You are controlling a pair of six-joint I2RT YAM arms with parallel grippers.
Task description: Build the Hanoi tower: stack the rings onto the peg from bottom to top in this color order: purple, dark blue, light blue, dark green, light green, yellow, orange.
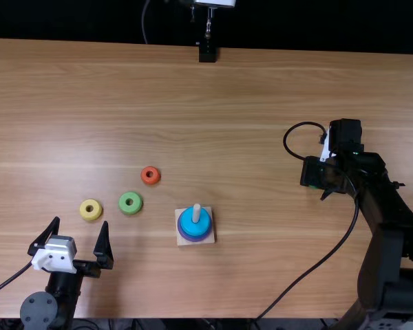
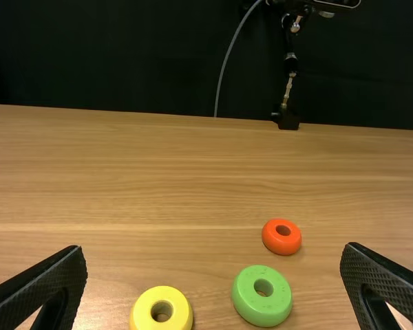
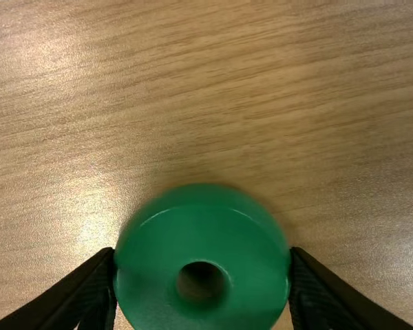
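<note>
Black arms bear white mounts and thin cables

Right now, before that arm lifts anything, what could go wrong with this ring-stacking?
The smooth dark green ring is pinched at its sides by the right claw, so it might slip or tilt. Its small round hole must meet the narrow, pale upright peg; off-centre, it could catch on the tip. The loose light green ring looks similar in shape, so the two greens might get swapped.
</note>
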